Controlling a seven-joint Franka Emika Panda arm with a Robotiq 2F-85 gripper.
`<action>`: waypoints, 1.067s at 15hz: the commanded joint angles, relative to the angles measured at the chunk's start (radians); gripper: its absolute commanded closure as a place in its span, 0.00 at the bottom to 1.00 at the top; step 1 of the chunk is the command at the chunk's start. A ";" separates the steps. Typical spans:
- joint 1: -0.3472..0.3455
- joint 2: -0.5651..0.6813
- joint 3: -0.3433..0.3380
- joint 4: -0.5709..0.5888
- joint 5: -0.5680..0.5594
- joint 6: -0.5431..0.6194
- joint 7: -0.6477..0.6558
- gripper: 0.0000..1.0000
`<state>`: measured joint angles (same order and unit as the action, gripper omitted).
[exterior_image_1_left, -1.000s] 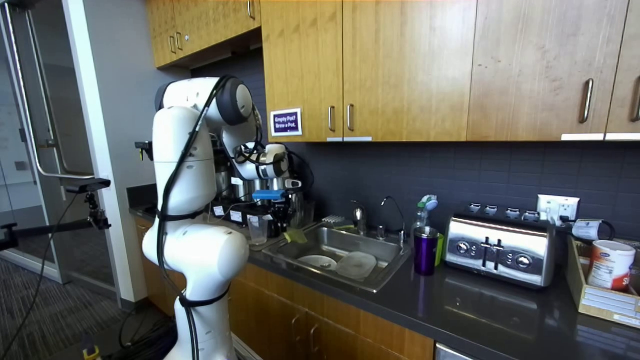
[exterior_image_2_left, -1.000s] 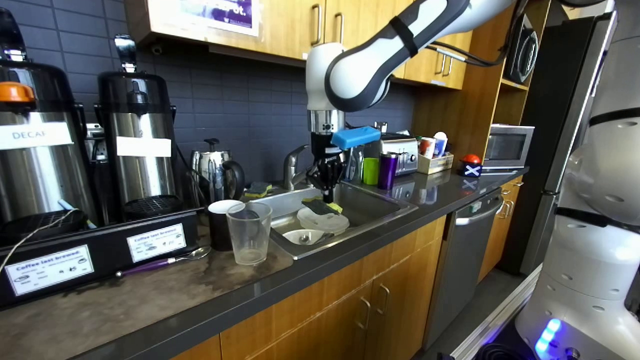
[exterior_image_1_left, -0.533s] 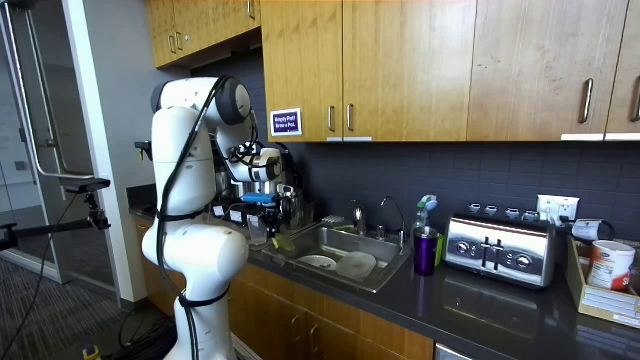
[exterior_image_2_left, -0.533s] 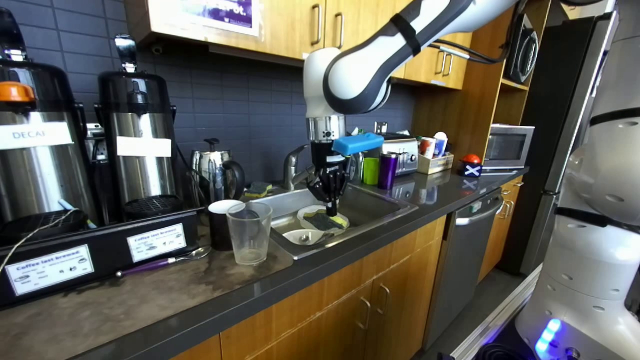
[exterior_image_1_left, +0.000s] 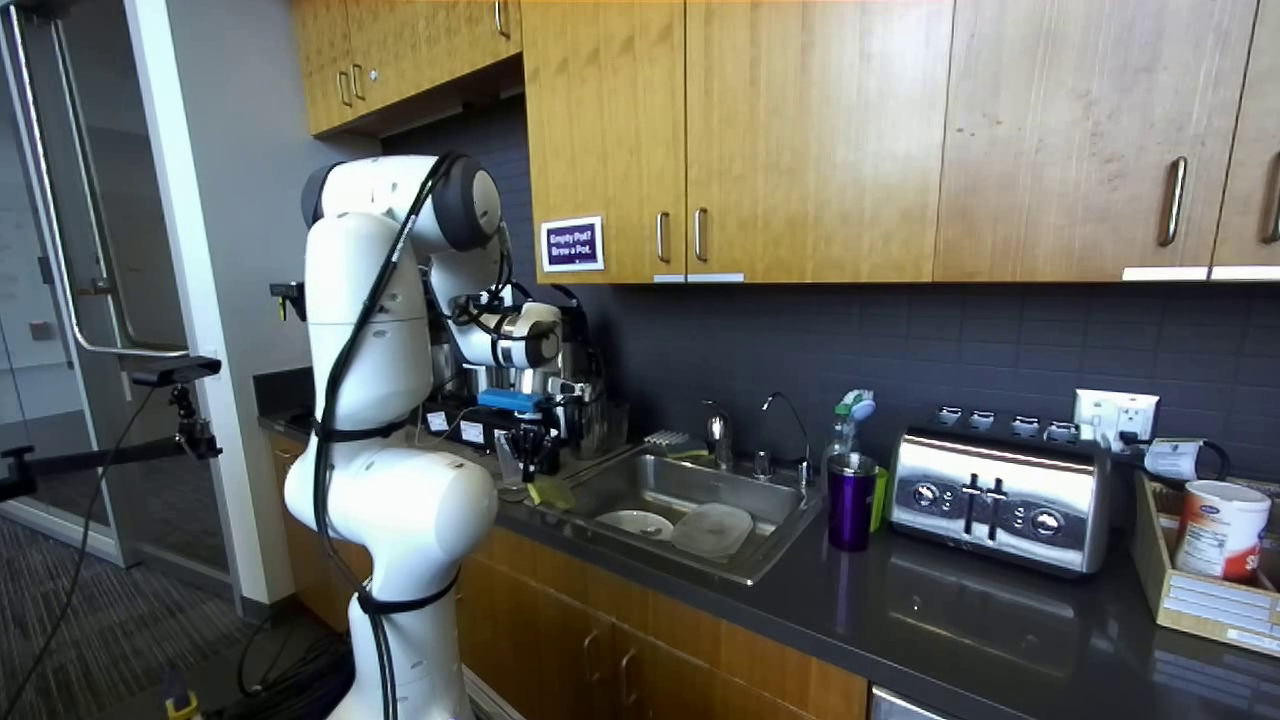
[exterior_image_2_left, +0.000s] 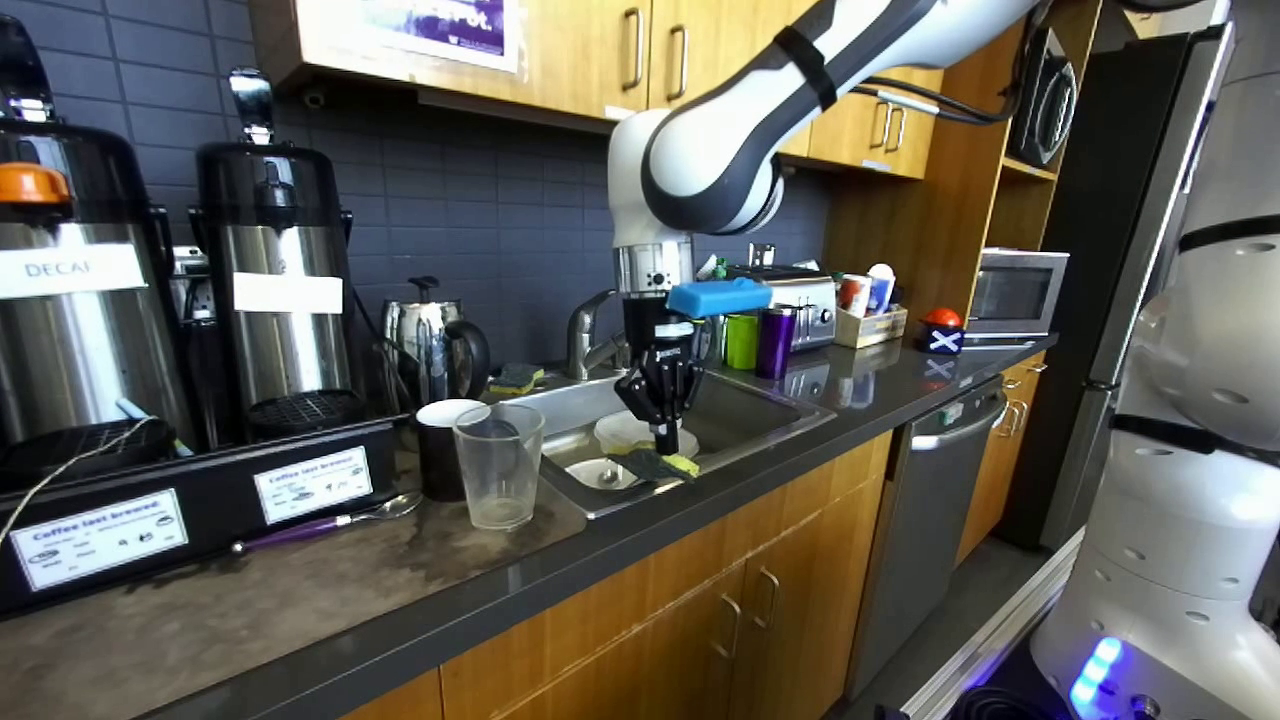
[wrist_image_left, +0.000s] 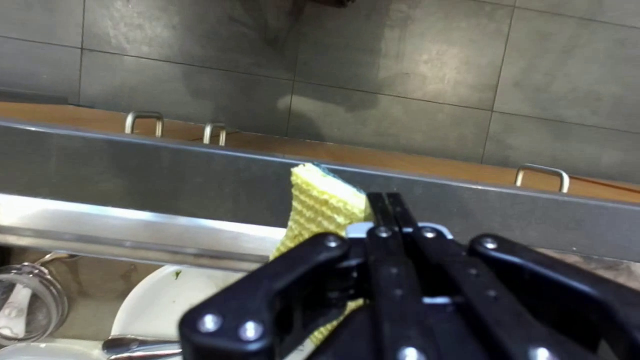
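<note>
Running left to right along the scene: one dark grey, glossy countertop (exterior_image_1_left: 950, 620). One white, black-jointed robot arm (exterior_image_1_left: 335, 290), leaning over it from the near side, wrist pointing down. One rectangular stainless-steel sink (wrist_image_left: 140, 225), set into the countertop. One black two-finger gripper (wrist_image_left: 386, 197), fingers drawn together, only a thin slit showing between them in the wrist view. One white, curved-edged plate (wrist_image_left: 155, 300), lying inside the sink. One tall, clear plastic cup (exterior_image_2_left: 500, 470), upright, left of the sink. One yellow and dark green scouring sponge (wrist_image_left: 325, 205), pinched at the gripper's fingertips, over the sink's near rim toward the left end; its tip overlaps the countertop strip beyond that rim in the wrist view. Contact with the rim beneath: cannot be told.

Change noted: over the past second, gripper and sponge have travelled together, lower and toward the near side, from over the basin to the rim. Cup and plate: unmoved, as far as visible. Judged meaning: the sponge appears to be mid-carry, leaving the basin, with no release yet; pinched by so small a portion, this soft item could sag or swing against the rim.
</note>
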<state>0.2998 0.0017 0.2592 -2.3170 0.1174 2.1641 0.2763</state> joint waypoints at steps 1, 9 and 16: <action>-0.011 0.003 0.004 -0.004 0.076 -0.036 -0.054 0.99; -0.041 -0.009 -0.019 -0.056 0.128 -0.082 -0.091 0.99; -0.077 -0.014 -0.043 -0.088 0.111 -0.077 -0.130 0.99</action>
<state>0.2381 0.0148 0.2270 -2.3791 0.2232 2.0965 0.1764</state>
